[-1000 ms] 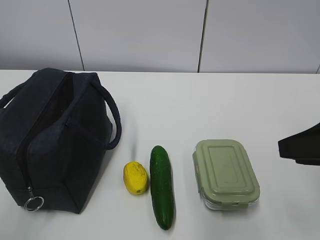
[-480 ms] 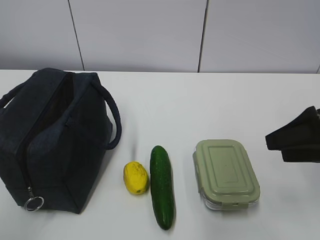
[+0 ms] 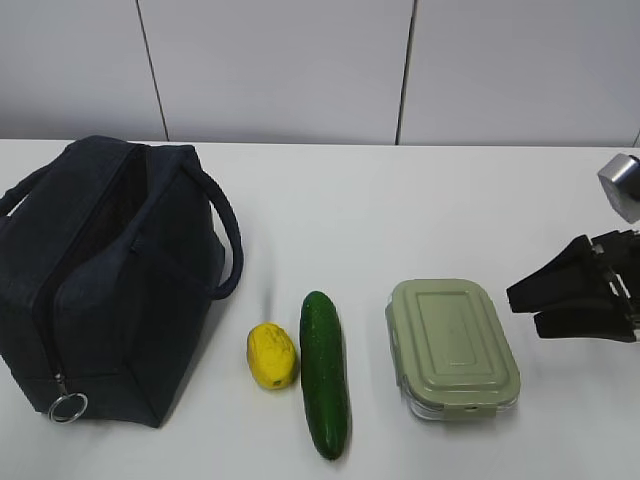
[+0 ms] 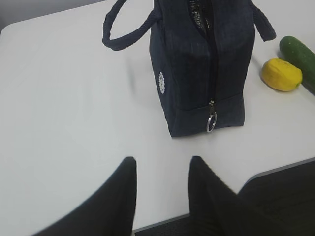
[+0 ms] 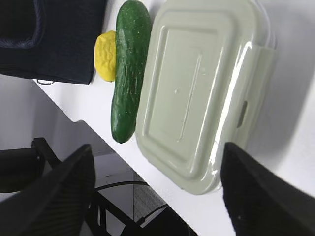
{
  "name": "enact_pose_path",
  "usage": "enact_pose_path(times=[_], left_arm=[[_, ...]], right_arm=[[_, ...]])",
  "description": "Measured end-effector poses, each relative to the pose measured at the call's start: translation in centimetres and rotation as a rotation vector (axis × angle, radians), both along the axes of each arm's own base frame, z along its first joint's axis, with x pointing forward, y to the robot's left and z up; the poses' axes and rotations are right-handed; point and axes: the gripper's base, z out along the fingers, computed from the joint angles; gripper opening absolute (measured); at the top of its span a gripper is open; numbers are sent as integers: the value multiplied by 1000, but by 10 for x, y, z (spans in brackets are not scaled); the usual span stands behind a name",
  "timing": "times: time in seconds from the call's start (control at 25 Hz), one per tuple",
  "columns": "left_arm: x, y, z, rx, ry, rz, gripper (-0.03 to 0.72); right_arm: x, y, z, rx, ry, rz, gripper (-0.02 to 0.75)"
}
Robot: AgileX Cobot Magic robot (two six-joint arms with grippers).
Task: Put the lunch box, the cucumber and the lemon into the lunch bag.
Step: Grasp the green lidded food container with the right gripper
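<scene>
The navy lunch bag (image 3: 100, 280) stands at the left, its top gaping, its ring pull (image 4: 211, 123) low on the end. To its right lie the yellow lemon (image 3: 272, 356), the cucumber (image 3: 324, 373) and the lunch box (image 3: 452, 347) with its sage-green lid. My right gripper (image 3: 522, 310) hovers just right of the lunch box, open wide and empty. In the right wrist view the gripper (image 5: 157, 150) frames the lunch box (image 5: 202, 83), with the cucumber (image 5: 129, 69) and lemon (image 5: 105, 55) beyond. My left gripper (image 4: 162, 164) is open over bare table, short of the bag (image 4: 202, 64).
The white table (image 3: 400, 220) runs back to a pale panelled wall. Its front edge (image 4: 275, 169) lies close to the left gripper and the bag. Dark frame parts (image 5: 113, 196) show below the table edge in the right wrist view.
My right gripper has come in from the right edge toward the lunch box, and its jaws have spread wider. The bag, lemon, cucumber and lunch box have not moved.
</scene>
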Motion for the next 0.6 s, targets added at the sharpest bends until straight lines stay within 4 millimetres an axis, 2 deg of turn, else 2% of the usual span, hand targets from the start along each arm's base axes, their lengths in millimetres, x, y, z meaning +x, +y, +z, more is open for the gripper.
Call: enact_pose_path(times=[0.2, 0.6], left_arm=[[0, 0, 0, 0, 0, 0, 239], [0, 0, 0, 0, 0, 0, 239]], right_arm=[[11, -3, -20, 28, 25, 3, 594], [18, -3, -56, 76, 41, 14, 594]])
